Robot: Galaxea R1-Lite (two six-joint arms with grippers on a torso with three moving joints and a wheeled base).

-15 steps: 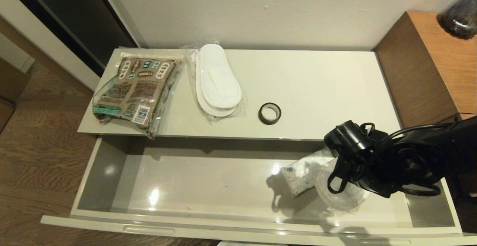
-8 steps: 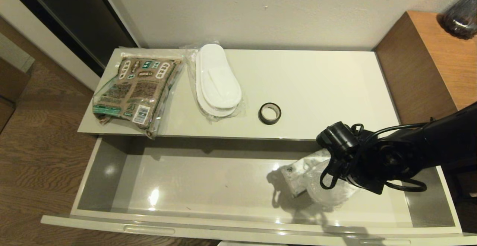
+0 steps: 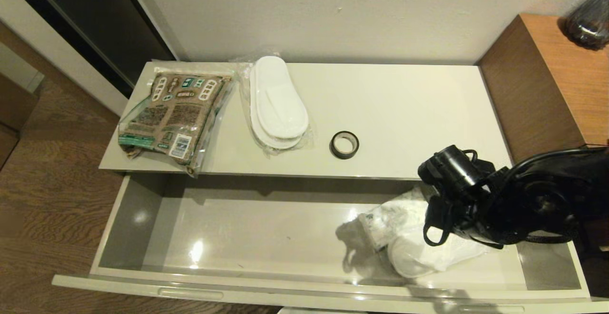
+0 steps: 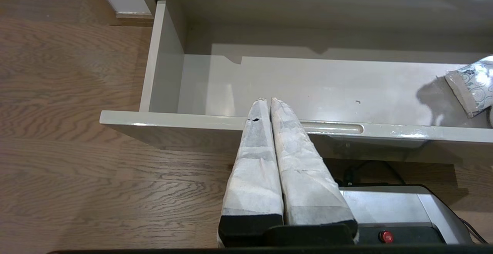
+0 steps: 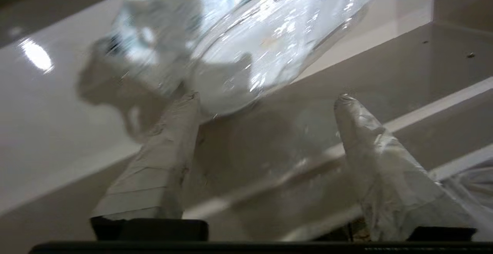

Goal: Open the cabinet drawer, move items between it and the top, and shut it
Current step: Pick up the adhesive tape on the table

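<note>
The cabinet drawer (image 3: 304,288) stands pulled out under the top (image 3: 404,109). On the top lie the brown-and-green packet (image 3: 173,114), one wrapped pair of white slippers (image 3: 278,104) and the black tape roll (image 3: 344,144). The second wrapped slipper pair (image 3: 414,257) lies in the drawer's right part. My right gripper (image 5: 265,102) is open just above it, its fingers hidden under the wrist (image 3: 476,200) in the head view. The clear wrap (image 5: 262,54) touches one fingertip (image 5: 188,104). My left gripper (image 4: 268,101) is shut and empty in front of the drawer front (image 4: 173,117).
A white crinkled sachet (image 3: 380,226) lies in the drawer beside the slippers. A slot handle (image 4: 331,127) sits next to the left fingertips. The taller brown wooden unit (image 3: 552,81) with a dark vase (image 3: 590,19) stands at the right. Wooden floor lies on the left.
The right wrist has shifted right and back a little. The slipper pair has dropped lower and nearer the drawer front and now lies flat. The left arm has not moved.
</note>
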